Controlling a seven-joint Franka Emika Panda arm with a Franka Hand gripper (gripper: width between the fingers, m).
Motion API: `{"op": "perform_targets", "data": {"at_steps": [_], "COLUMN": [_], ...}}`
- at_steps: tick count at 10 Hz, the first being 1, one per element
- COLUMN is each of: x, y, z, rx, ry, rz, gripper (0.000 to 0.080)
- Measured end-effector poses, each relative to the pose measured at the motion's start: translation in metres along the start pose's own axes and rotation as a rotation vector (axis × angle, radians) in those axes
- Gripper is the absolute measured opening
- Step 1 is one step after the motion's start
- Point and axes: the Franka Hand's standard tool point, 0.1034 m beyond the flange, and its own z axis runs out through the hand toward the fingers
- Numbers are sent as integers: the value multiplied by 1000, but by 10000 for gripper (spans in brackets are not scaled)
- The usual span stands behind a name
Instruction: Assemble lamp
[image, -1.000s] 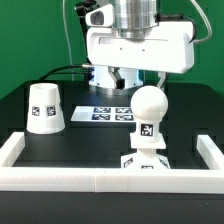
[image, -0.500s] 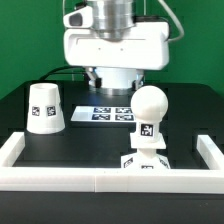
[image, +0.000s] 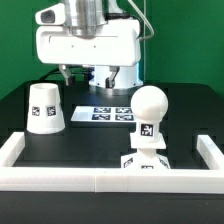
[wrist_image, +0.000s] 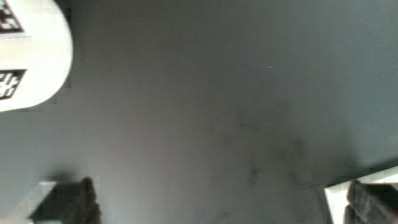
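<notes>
The white tapered shade (image: 45, 108) stands on the black table at the exterior view's left. The ball-topped bulb (image: 150, 112) stands upright on the flat square base (image: 143, 163) at the front right. My gripper (image: 88, 76) hangs open and empty above the table, behind and a little right of the shade and apart from it. In the wrist view the two dark fingertips (wrist_image: 68, 202) stand wide apart with only bare table between them. There my gripper (wrist_image: 221, 205) holds nothing, and the tagged shade (wrist_image: 25, 60) shows at the picture's edge.
The marker board (image: 112, 113) lies flat on the table behind the bulb. A low white wall (image: 90, 180) runs along the front and both sides of the table. The arm's white mount stands at the back.
My gripper has moved toward the exterior view's left, from behind the bulb to behind and a little right of the shade. The lamp parts have not moved.
</notes>
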Motion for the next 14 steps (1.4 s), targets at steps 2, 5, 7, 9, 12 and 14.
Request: {"op": "perform_targets", "data": {"at_steps": [2,5,7,9,12,14], "x": [-3,-22,-28,-32,-38,-43], "y": [22,50,58,62,69,76], "z": [1,0,2,5,10,17], "rx": [-2,5,6,6,4,6], "ry": [-1,-4,-3,-9,-17,-30], "rz": [-25,-9,-16,-14,1,3], "gripper": [698,698,698,698,698,698]}}
